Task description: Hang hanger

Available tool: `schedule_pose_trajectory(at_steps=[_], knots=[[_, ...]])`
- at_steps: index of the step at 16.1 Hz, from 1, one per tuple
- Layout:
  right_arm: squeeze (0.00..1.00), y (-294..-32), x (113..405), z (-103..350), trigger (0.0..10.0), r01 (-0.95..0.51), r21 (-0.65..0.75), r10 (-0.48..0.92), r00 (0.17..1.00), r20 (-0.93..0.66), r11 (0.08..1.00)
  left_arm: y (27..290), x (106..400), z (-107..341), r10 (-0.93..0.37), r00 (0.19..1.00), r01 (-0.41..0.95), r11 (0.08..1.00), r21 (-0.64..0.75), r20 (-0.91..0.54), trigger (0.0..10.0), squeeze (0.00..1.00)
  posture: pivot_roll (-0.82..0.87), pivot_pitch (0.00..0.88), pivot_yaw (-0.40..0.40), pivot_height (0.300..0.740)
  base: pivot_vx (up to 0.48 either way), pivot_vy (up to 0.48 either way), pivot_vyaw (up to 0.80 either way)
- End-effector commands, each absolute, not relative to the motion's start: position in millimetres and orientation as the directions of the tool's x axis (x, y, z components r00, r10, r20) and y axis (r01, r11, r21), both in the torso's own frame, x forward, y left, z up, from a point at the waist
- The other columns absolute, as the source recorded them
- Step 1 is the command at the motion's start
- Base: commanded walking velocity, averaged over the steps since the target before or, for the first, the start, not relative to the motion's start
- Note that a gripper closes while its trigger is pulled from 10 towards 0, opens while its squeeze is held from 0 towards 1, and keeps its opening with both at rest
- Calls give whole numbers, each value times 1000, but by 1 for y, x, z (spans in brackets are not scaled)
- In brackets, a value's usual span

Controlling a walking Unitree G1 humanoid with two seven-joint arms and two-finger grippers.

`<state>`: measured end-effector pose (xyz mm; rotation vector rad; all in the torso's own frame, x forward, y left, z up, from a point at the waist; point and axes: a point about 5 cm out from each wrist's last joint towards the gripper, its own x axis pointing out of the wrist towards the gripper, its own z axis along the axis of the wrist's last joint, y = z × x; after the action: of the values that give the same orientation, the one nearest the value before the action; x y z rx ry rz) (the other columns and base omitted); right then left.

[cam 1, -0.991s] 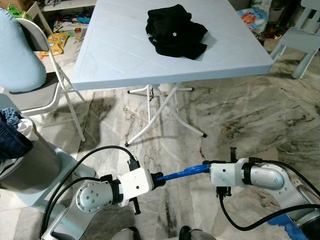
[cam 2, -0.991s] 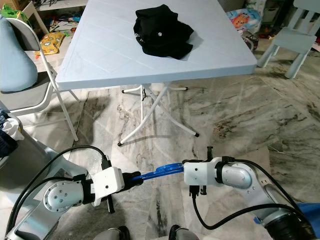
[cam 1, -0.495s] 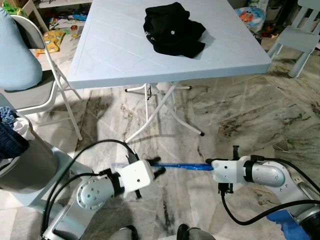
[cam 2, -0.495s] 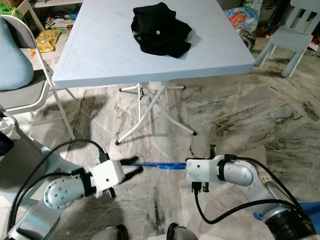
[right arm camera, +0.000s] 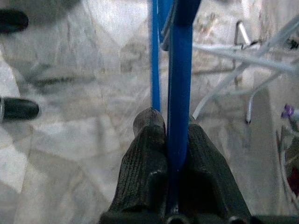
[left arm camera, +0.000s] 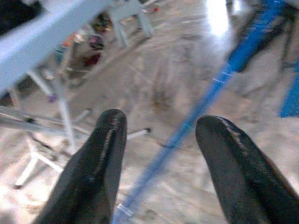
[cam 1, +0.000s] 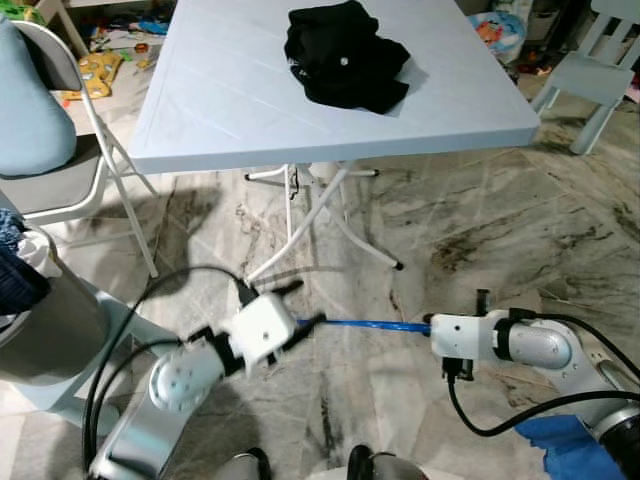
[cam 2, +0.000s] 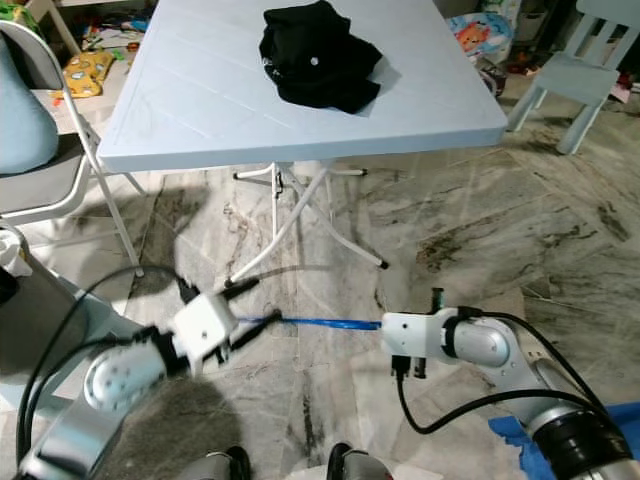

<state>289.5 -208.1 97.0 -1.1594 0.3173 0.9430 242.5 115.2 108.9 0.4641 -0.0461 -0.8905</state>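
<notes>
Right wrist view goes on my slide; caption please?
Right hand clamps the blue hanger above the marble floor.

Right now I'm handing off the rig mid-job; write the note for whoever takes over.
Right gripper: shut on the blue hanger, held low over the marble floor.
Left gripper: fingers open, the hanger's far end passing between them, not clamped.
Black garment lies on the white folding table.
Done: hanger is in the right gripper.
Left: no rail in view; find one and hang the hanger.
</notes>
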Motion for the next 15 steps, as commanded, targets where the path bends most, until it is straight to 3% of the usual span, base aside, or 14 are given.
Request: schedule_pose_trajectory(at_steps=[1,3,6,7,10,13,14,15], knots=[[0,-209,294,102,0,-749,-656,461,617,-638,94,113,238,109,-777,610,760,516,396,-159,10000,1000,-15,182,-37,740,0,0,0],[0,-212,301,104,0,-724,-678,429,655,-621,124,114,236,109,-758,639,744,563,360,-135,10000,1000,-15,181,-44,740,0,0,0],[0,-215,301,97,0,-726,-648,416,676,-609,231,120,247,117,-640,767,616,709,344,-56,10000,1000,-16,180,-51,740,0,0,0],[0,-209,300,95,0,-713,-590,437,699,-565,378,121,254,129,-525,850,503,834,228,46,10000,1000,-19,177,-53,740,0,0,0],[0,-207,299,86,0,-561,-401,334,794,-509,724,116,257,134,-400,909,379,910,169,115,10000,1000,-29,167,-52,740,0,0,0],[0,-222,285,69,0,-334,-241,163,830,-534,911,112,255,128,-367,926,358,928,107,86,10000,1000,-42,162,-44,740,0,0,0],[0,-223,279,66,4471,-273,-200,124,829,-546,941,112,256,127,-358,930,350,931,102,81,10000,1000,-46,162,-40,740,0,0,0],[0,-222,274,65,3882,-208,-156,93,836,-541,966,113,258,125,-342,937,335,938,86,72,10000,1000,-50,163,-39,740,0,0,0]])
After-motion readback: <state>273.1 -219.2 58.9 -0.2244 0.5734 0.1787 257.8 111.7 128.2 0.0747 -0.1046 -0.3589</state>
